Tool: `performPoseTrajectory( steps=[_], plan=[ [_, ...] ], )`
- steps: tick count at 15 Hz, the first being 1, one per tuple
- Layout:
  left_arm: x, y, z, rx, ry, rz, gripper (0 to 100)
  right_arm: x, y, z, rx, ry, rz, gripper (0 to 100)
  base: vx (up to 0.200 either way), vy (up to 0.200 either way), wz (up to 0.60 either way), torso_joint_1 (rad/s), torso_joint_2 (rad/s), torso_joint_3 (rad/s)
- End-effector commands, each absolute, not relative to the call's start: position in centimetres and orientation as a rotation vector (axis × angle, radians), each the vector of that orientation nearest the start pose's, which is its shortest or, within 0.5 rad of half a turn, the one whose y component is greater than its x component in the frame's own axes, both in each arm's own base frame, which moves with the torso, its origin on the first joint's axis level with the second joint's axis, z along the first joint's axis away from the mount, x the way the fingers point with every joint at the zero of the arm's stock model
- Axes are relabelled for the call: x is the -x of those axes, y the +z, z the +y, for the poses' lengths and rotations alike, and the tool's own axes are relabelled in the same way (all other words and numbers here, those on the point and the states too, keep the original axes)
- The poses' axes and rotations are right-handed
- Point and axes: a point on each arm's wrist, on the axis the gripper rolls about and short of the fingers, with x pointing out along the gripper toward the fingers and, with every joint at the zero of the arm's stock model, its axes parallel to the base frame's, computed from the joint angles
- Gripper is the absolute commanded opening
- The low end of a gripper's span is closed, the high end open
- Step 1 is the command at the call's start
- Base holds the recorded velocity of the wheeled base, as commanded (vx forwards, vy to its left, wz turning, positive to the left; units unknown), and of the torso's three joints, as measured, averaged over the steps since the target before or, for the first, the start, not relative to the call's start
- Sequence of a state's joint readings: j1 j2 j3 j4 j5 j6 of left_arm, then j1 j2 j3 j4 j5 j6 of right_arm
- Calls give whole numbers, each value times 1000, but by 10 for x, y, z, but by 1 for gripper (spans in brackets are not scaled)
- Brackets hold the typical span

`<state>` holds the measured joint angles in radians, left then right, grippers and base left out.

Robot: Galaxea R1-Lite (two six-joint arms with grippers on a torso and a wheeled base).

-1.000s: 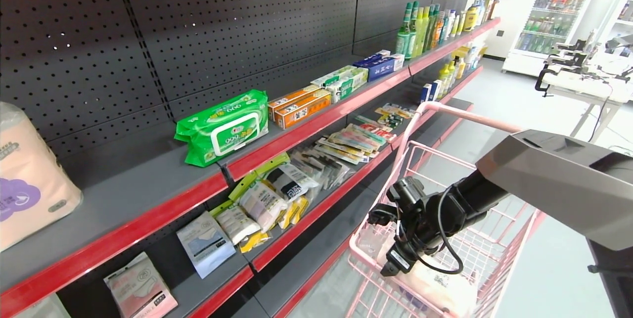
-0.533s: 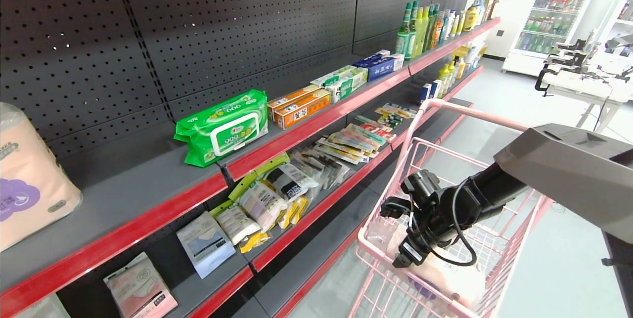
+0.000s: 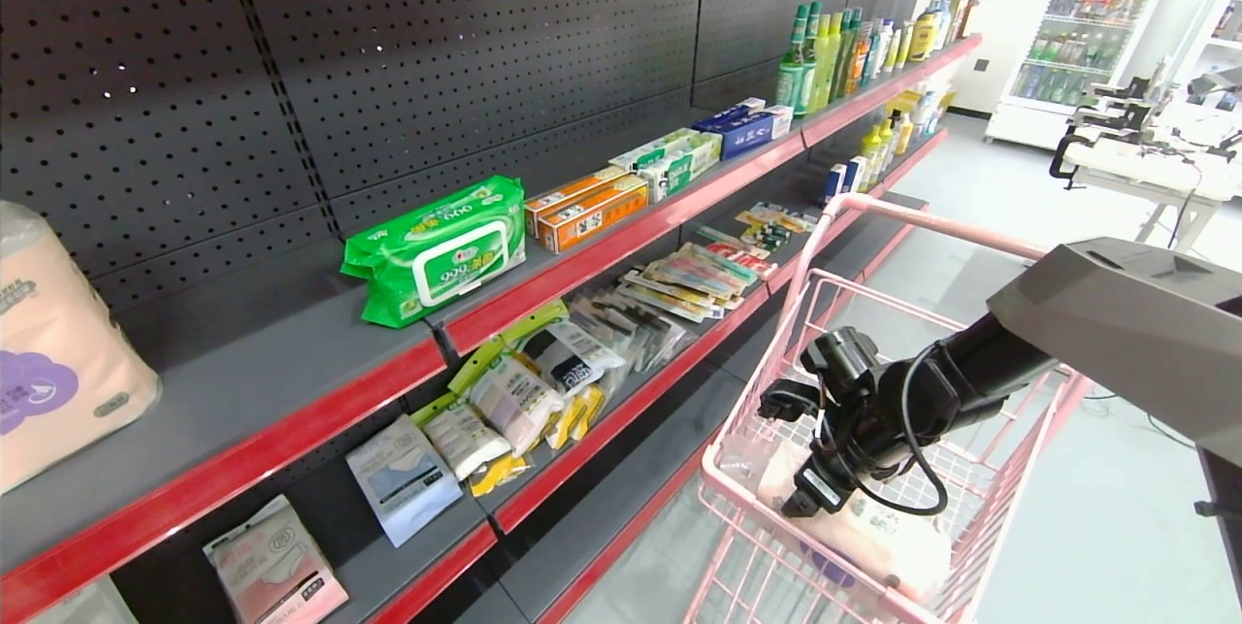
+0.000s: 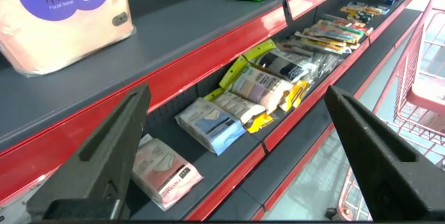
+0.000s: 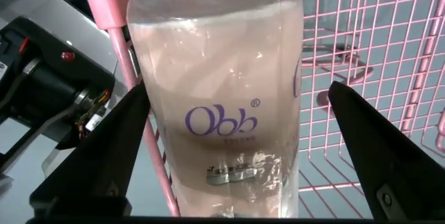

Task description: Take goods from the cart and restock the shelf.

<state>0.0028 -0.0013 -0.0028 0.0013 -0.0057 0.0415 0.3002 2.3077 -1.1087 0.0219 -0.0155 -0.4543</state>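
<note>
Right wrist view: cart bar (image 5: 110, 15) beside pack (image 5: 222, 113).

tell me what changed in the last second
The right arm shifted rightward in the pink cart, bringing its open gripper over the tissue pack. Nothing was taken hold of or let go. The shelf goods, such as the green wipes pack, stayed as they were.
</note>
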Motion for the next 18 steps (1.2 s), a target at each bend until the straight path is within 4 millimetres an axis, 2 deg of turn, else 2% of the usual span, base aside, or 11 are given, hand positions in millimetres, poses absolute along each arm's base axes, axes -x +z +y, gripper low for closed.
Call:
performPoseTrajectory(
  steps=[1,5,11,18],
  plan=[
    [23,76,0,-43,-3,-3,100,-355,-13,105,580,516,1154,100,0,0,0,0,0,0],
    [23,76,0,-41,-3,-2,100,-356,-26,107,583,540,1176,100,0,0,0,0,0,0],
    [23,76,0,-43,-5,-2,100,-368,-46,117,611,574,1178,100,0,0,0,0,0,0],
    [23,76,0,-43,-5,-2,100,-373,-56,119,643,591,1172,100,0,0,0,0,0,0]
  ],
)
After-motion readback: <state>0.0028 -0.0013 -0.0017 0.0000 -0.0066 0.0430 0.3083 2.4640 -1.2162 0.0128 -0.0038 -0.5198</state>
